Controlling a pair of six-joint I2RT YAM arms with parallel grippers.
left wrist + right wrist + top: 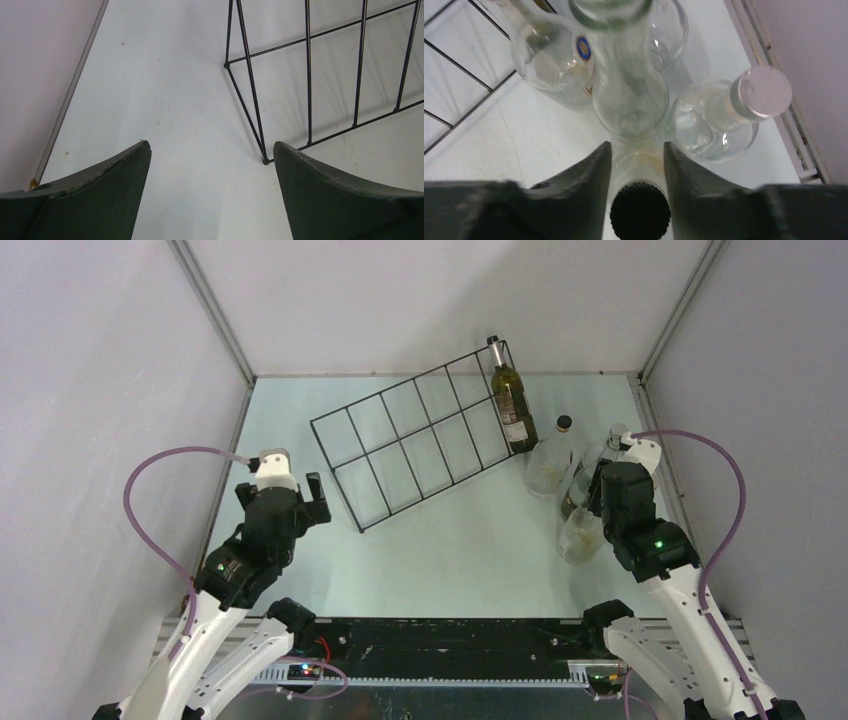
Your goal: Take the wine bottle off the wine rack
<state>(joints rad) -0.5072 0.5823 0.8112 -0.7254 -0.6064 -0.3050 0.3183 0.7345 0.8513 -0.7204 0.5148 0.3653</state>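
The black wire wine rack [420, 434] lies slanted across the middle of the table. A dark green wine bottle [510, 400] rests in its far right end. My right gripper [597, 498] is to the right of the rack, above a group of clear bottles. In the right wrist view, my right gripper [637, 144] is opening around the neck of an upright clear bottle with a black cap [640, 210]. My left gripper [290, 498] stands open and empty at the rack's near left corner. That corner [265, 161] lies just off the right fingertip [285, 152].
Beyond the black-capped bottle stand four more clear bottles, among them an uncapped one [629, 100], one with a small blue label [549, 70] and one with a silver cap [719, 120]. The right wall and its floor rail [774, 85] run close beside them.
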